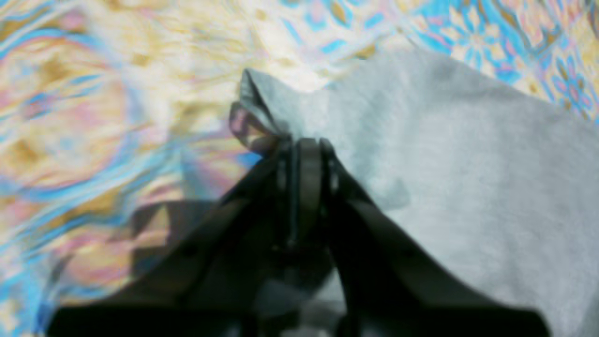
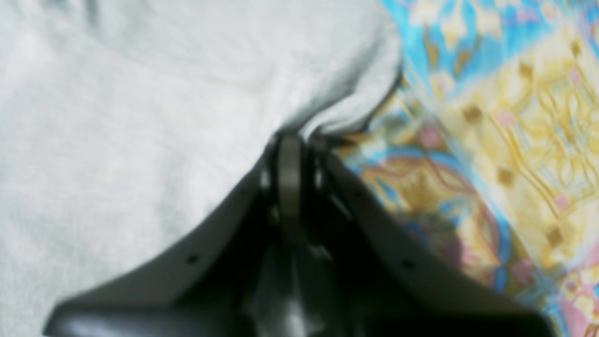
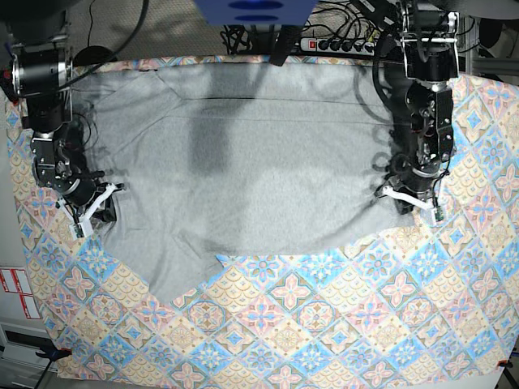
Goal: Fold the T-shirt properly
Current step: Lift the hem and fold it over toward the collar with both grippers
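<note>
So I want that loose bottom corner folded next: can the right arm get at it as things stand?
Probably not yet: the right gripper is shut on the T-shirt edge, so it must let go first. Otherwise the way looks free; only bare patterned cloth lies around that corner.

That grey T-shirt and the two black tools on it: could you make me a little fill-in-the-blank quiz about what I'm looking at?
1. The T-shirt lies spread on a patterned ____.
2. The left tool is shut on the shirt's ____.
3. The right tool is ____ on the shirt's opposite edge.
4. The number of tools gripping the shirt is ____.

Missing words: cloth; edge; shut; two
</note>
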Robot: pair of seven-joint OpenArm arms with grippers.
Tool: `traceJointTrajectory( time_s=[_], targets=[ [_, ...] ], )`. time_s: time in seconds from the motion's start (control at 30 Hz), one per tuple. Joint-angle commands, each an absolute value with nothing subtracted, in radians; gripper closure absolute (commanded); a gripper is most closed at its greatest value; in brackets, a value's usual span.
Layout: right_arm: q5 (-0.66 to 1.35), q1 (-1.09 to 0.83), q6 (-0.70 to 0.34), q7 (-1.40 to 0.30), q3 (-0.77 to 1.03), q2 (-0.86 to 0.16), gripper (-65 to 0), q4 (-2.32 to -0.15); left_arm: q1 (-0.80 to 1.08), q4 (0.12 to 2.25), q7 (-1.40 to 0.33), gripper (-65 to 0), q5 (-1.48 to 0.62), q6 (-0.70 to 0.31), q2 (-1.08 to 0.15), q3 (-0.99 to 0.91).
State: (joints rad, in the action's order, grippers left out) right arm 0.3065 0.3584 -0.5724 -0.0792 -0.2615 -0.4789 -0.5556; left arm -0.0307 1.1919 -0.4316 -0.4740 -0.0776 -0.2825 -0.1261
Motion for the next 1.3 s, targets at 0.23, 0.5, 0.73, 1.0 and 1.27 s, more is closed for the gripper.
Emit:
traceJointTrajectory(
  time_s=[0.23, 0.5, 0.73, 1.0, 1.27],
  targets=[
    [0.315, 0.242, -0.576, -0.058, -0.012, -0.499, -0.7, -0.727, 0.076, 1.359, -0.412, 0.0, -0.481, -0.090, -0.297, -0.180],
    [0.315, 0.125, -0.578, -0.058, 0.074, -0.499, -0.7, -0.855, 0.196, 1.520, -0.412, 0.0, -0.481, -0.090, -0.297, -0.179],
    [0.315, -0.016, -0.578, -0.059, 0.171, -0.499, -0.7, -1.015, 0.294, 1.632, -0.412, 0.0, -0.481, -0.090, -0.297, -0.193],
    [0.315, -0.147, -0.579, -0.059, 0.245, -0.498, -0.7, -1.153, 0.375, 1.718, -0.412, 0.0, -0.481, -0.090, -0.297, -0.260],
    [0.315, -0.223, -0.579, -0.059, 0.320, -0.498, -0.7, -1.198, 0.455, 1.730, -0.410, 0.0, -0.481, -0.090, -0.320, -0.283]
  ],
)
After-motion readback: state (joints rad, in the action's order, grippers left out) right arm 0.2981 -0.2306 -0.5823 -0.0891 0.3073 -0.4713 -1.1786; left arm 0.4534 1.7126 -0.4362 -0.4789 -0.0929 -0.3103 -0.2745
